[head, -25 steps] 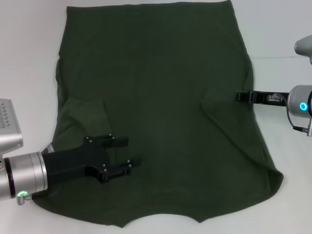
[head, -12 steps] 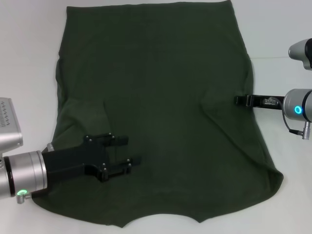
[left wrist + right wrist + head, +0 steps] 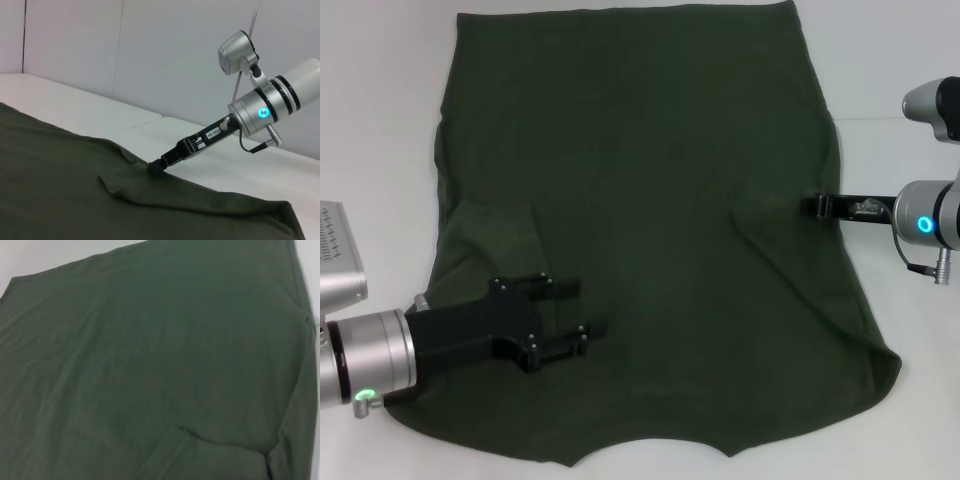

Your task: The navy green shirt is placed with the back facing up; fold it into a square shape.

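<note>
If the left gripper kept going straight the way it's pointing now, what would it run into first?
Probably nothing solid. The open left gripper points right across the flat dark olive-green knit shirt; only cloth lies ahead, and it might drag on that, since its height is unclear. The right gripper sits farther back, at the shirt's right edge.

- The right arm's silver wrist housing has slid inward toward the navy green shirt and a little nearer the robot since a second ago.
- The right gripper sits slightly lower along the shirt's right edge than before.
- The left gripper, jaws apart, has edged marginally back toward the robot.
</note>
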{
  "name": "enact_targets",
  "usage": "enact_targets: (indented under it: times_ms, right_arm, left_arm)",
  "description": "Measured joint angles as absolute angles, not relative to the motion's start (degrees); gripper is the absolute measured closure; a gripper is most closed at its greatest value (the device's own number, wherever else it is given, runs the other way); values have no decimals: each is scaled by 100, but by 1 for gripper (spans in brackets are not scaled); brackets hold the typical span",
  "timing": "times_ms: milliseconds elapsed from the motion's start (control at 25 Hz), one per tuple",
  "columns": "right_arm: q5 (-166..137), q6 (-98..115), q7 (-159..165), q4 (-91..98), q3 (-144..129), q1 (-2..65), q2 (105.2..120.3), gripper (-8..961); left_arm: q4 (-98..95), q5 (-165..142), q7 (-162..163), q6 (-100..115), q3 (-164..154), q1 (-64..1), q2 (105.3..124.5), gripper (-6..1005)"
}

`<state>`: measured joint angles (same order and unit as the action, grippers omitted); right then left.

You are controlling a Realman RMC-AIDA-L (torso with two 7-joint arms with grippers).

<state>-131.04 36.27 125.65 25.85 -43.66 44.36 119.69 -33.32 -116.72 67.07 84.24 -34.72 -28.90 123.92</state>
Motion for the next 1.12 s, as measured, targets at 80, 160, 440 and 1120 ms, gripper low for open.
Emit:
enact_targets:
  times_ms: [80, 160, 440, 1120]
  right_arm:
    - [-13104, 3628, 12558, 2583, -4396, 4439, 11970, 624]
    - [-13104, 3629, 12557, 2583, -4443, 4439, 11971, 655]
    - [-13102, 3643, 12547, 2601, -4482, 4435, 11971, 899]
    - [-11865, 5225, 11216, 2649, -4492, 4354, 11966, 942]
  left_arm:
    - [-3331, -11672, 6712, 8422, -3472, -2891, 12392, 356]
    - [-3331, -11672, 6714, 8420, -3472, -2892, 12392, 356]
    - [-3337, -11672, 6716, 8419, -3472, -2892, 12392, 355]
    - [-3328, -11666, 6733, 8426, -3472, -2900, 12402, 355]
